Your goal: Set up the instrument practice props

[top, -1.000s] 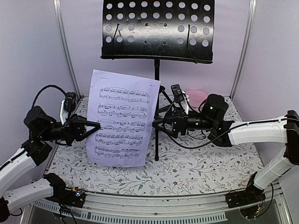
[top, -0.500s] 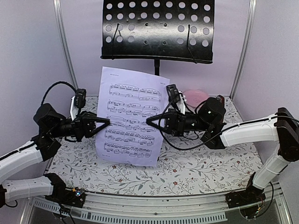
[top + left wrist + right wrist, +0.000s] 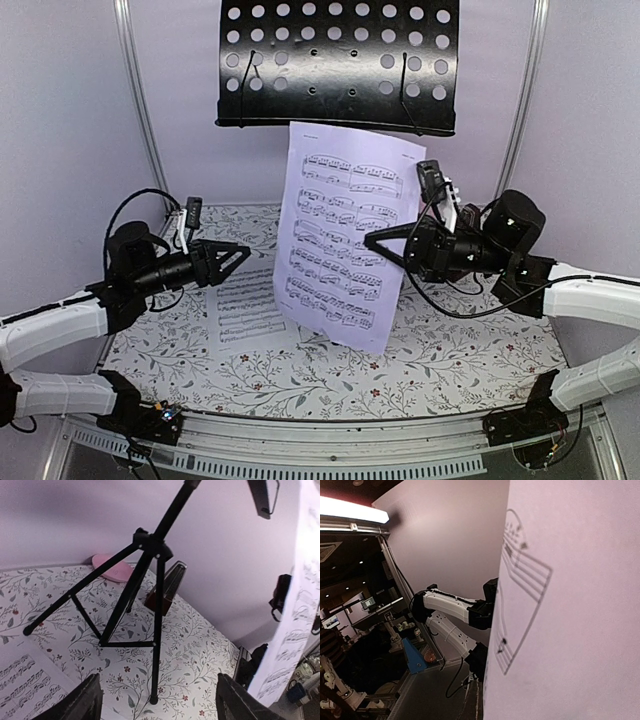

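Top external view shows the right gripper (image 3: 372, 239) pinched shut on the right-hand edge of one sheet-music page (image 3: 335, 230), roughly halfway up that edge. The page hangs upright and a little tilted above the table (image 3: 450, 360), its top edge reaching the lower lip of the black music stand desk (image 3: 340, 65); whether paper and lip touch cannot be told. The left gripper (image 3: 238, 262) has its jaws spread wide with nothing between them. It sits to the left of the held page, clearly apart from it, and above the second page (image 3: 245, 310), which lies flat on the flowered cloth. In the left wrist view the two dark fingers (image 3: 80, 702) frame the stand's tripod legs (image 3: 122, 605). The red-brown metronome (image 3: 167, 587) stands just behind those legs, and the pink plate (image 3: 112, 569) lies farther back by the wall. About the right half of the right wrist view is filled by the held page at close range, so that gripper's fingertips are hidden there.
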